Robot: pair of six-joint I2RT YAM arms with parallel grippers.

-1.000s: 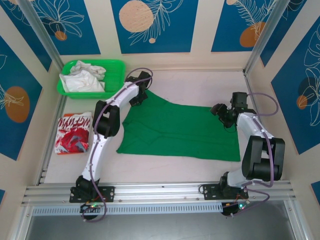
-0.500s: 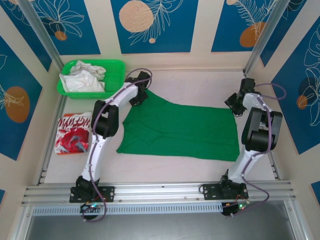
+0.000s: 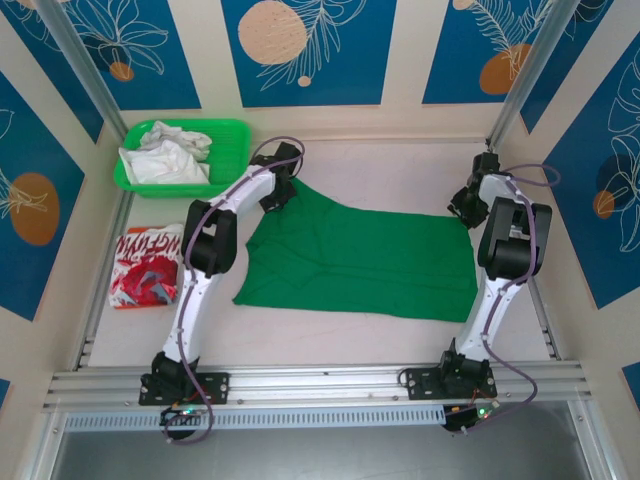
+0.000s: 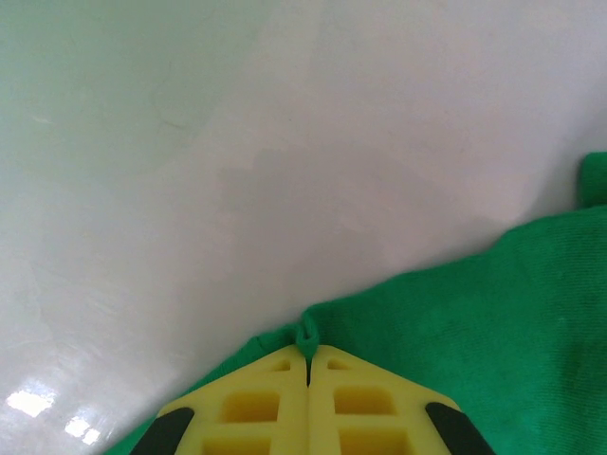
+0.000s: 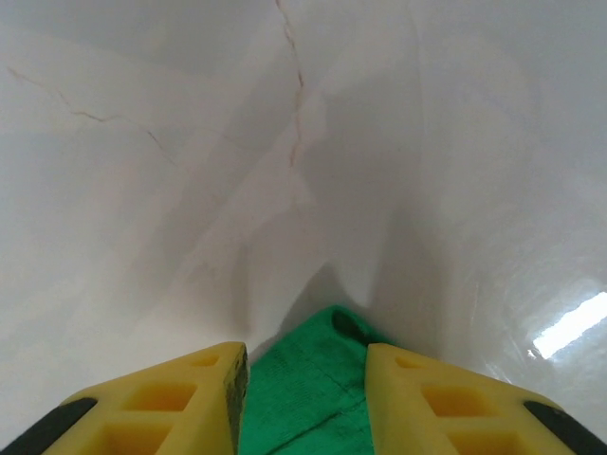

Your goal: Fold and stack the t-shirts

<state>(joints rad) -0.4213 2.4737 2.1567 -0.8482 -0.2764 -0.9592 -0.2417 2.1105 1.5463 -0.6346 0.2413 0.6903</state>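
The green t-shirt lies spread flat in the middle of the table. My left gripper sits at its far left corner. In the left wrist view the yellow fingers are shut, pinching a small fold of the green cloth. My right gripper is down at the shirt's far right corner. In the right wrist view the jaws stand apart, with the corner of the green cloth lying between them on the table. The red t-shirt with white lettering lies folded at the left.
A green plastic basket holding white cloths stands at the far left. Walls close in the table at the back and on both sides. A metal rail runs along the near edge by the arm bases.
My right arm has swung outward and away to the shirt's far right corner, and its jaws have narrowed around that corner. The left gripper and the shirts have stayed put.
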